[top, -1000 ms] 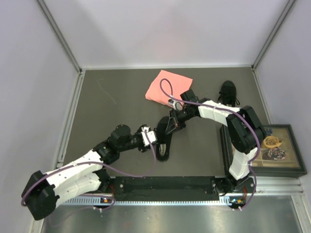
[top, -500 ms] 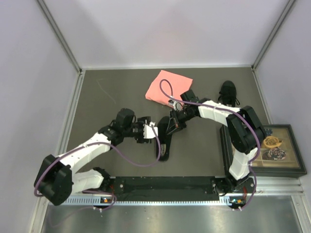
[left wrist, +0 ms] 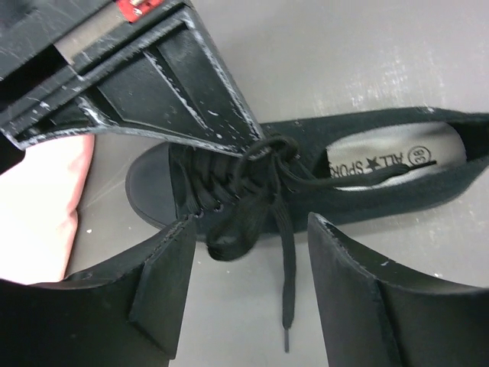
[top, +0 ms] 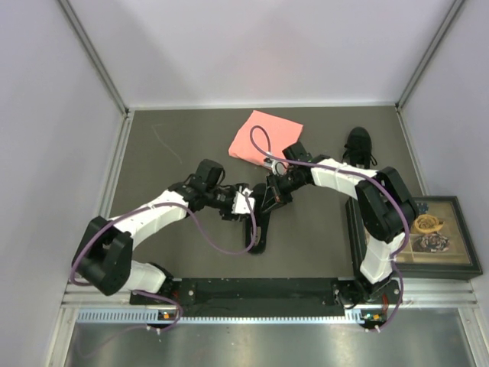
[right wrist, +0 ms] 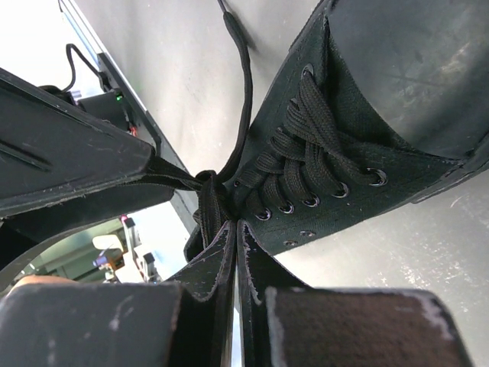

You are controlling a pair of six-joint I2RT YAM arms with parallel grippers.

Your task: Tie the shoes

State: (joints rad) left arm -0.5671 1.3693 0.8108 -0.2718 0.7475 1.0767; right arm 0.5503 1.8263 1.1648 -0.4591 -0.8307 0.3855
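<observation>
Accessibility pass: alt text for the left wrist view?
The left gripper, open, hovers over the laces of a black shoe showing its pale insole. The right gripper enters from upper left, shut on the laces; pink cloth at the left edge.

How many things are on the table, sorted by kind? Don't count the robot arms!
Black shoes: 2
Pink cloth: 1
Black framed box: 1
Total: 4

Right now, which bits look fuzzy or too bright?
Left wrist view: the small black lace-up shoe is sharp, the near black fingers shadowy. Right wrist view: the thin black laces are crisp, the top-left corner washed out pale. Top view: even light, soft shadows.
</observation>
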